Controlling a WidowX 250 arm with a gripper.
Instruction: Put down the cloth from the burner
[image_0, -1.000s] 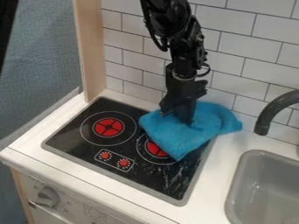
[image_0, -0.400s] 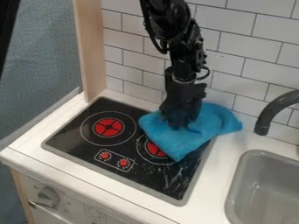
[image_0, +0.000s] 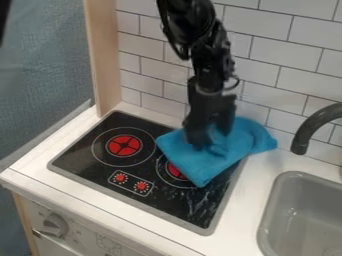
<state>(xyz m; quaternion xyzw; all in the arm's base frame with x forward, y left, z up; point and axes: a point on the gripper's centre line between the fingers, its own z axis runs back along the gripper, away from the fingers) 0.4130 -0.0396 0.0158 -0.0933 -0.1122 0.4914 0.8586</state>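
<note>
Gripper (image_0: 209, 139) at blue cloth (image_0: 199, 164), grip unclear

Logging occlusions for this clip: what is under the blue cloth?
The right-hand red burner, the stovetop and the white counter run partly under the cloth; anything else beneath is hidden.

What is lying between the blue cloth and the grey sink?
Between the blue cloth and the grey sink lies a strip of the white countertop, with nothing on it, as the camera view shows.
</note>
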